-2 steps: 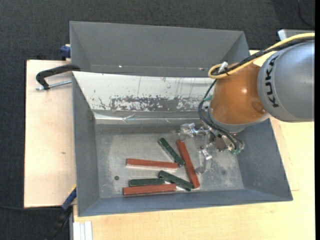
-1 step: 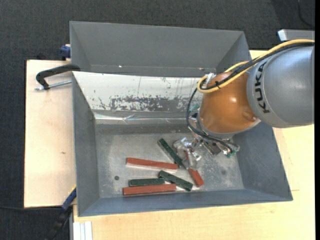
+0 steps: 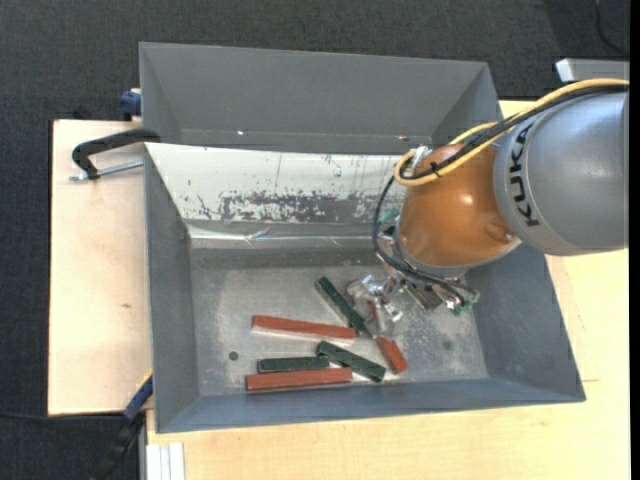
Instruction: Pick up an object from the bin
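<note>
The claw [image 3: 378, 303] hangs low, close to the floor of the grey metal bin [image 3: 200, 298], under the arm's orange wrist cover [image 3: 450, 218]. Spread or pressed together? I cannot tell, because the metal tip is all glints.

The landmark is the long red-brown flat stick [image 3: 303, 327] lying mid-floor. The claw sits just beyond its right end, slightly above. Right beside the claw, slanting up from that same right end, lies a slanted dark green flat stick [image 3: 338, 303]. It looks the likeliest pick, though I can't confirm any grip on it. A short red-brown stick [image 3: 392, 353] lies below and right of the landmark's right end, also near.

Further out, a tilted dark green stick [image 3: 352, 361] rests just below the landmark's right end. Under the landmark, running along it, a level dark green stick [image 3: 293, 365] and a lower red-brown stick [image 3: 298, 380] lie side by side.

By my read, this is the reach-and-grasp step, with nothing lifted yet. The next move calls for closing across one stick's narrow width, right down at the floor, then a straight lift clear of the neighbours.
</note>
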You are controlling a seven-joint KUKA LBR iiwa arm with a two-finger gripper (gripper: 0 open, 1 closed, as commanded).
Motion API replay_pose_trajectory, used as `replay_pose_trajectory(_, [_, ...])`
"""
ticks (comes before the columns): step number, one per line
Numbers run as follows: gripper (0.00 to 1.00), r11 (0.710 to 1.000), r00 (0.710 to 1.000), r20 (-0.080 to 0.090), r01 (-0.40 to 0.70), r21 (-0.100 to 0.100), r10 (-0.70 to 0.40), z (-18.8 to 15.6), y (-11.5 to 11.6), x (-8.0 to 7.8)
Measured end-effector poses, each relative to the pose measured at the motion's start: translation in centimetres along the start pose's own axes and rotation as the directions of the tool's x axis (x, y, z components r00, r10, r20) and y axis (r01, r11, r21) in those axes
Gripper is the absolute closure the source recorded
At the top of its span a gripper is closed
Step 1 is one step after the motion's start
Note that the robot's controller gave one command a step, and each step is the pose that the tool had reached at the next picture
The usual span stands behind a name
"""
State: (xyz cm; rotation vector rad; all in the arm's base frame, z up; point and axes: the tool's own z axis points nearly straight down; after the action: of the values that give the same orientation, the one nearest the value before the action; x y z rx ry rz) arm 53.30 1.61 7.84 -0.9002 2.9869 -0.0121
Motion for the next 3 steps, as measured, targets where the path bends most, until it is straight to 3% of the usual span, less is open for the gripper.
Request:
replay_pose_trajectory(1, [1.0, 0.999, 0.999, -0.017, 0.028, -0.016, -0.028, -5.4, 0.1, 0.8])
replay_pose_trajectory(2, [0.0, 0.998, 0.998, -0.017, -0.058, -0.013, 0.058, -5.6, -0.5, 0.6])
replay_pose_trajectory(3, [0.0, 0.999, 0.999, -0.018, -0.048, -0.012, 0.048, -2.1, 0.2, -0.7])
